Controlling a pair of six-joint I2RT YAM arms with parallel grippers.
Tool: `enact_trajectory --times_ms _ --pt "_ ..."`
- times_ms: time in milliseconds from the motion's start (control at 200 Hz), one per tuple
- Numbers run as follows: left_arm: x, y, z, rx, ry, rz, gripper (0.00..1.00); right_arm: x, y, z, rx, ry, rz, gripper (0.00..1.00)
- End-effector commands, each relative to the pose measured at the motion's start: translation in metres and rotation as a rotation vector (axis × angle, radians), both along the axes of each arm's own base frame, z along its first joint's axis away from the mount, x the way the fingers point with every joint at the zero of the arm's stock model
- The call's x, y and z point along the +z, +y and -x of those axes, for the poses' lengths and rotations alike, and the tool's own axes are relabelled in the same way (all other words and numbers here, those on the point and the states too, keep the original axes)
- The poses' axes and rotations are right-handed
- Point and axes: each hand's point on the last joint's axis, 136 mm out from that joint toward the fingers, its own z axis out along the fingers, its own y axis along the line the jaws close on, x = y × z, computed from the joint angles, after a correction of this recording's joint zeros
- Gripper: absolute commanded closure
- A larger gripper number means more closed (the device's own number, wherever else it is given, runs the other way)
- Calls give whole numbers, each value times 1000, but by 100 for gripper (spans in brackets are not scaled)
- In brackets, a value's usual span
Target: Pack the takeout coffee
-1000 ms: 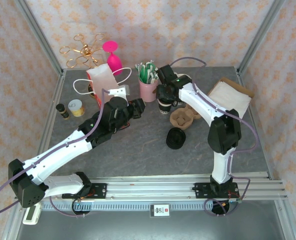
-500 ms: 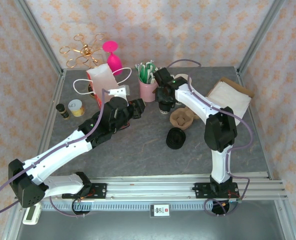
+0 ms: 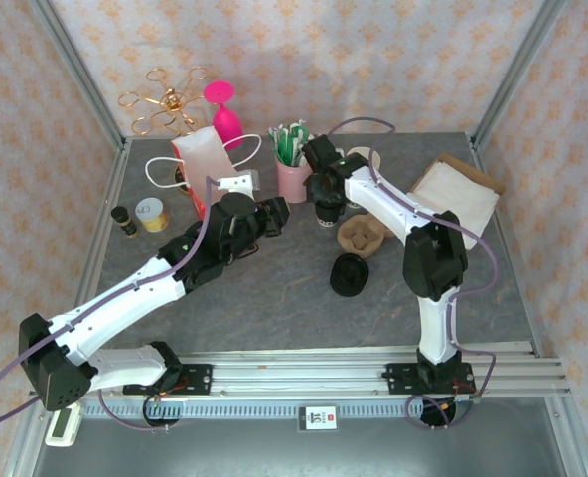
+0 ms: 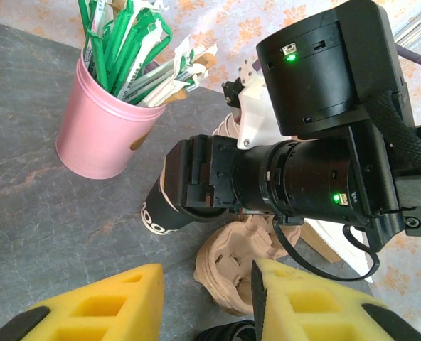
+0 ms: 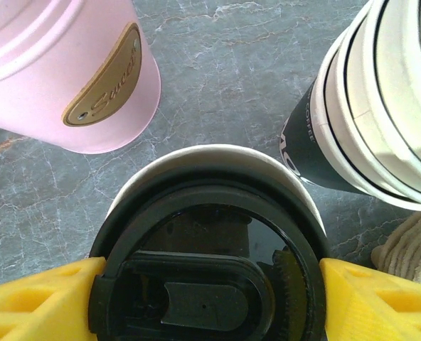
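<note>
The takeout coffee [image 3: 326, 212], a dark paper cup with a cream rim and a black lid [image 5: 210, 270], stands on the grey table between a pink cup and a cardboard carrier. My right gripper [image 3: 324, 195] reaches down over it. In the right wrist view its yellow fingertips [image 5: 50, 298] lie against both sides of the lid. The left wrist view shows the cup's dark side [image 4: 157, 213] under the right gripper's black body. My left gripper [image 3: 274, 215] hovers left of the cup, jaws open [image 4: 207, 298] with nothing between them.
A pink cup [image 3: 294, 179] of green-wrapped sticks stands just left of the coffee. A stack of lidless cups [image 5: 381, 106] is close on its right. A brown cardboard carrier [image 3: 364, 236] and a pile of black lids [image 3: 349, 275] lie nearer. A white bag [image 3: 207, 159] stands at the back left.
The right arm's wrist has come down a little lower over the cup. The cup and the left arm have stayed in place.
</note>
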Motion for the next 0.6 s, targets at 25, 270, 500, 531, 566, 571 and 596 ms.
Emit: enact_trajectory --times_ms 25,270,500,531,566,571,596 --pt "-5 7 -3 25 2 -33 63 -19 1 0 8 41 49 26" --pt "-7 5 -4 19 10 -39 63 -16 -5 -4 -4 18 83 24" --pt "-7 7 -4 27 9 -44 63 -26 0 -2 6 40 60 25" --pt "-7 6 -4 26 9 -43 63 -29 1 -1 8 48 55 25" --pt "-7 6 -4 26 9 -42 63 -32 2 1 11 57 48 25" --pt "-7 6 -4 25 10 -43 63 -32 2 1 11 58 47 25" --pt "-7 6 -5 26 10 -43 63 -34 2 1 8 61 43 25"
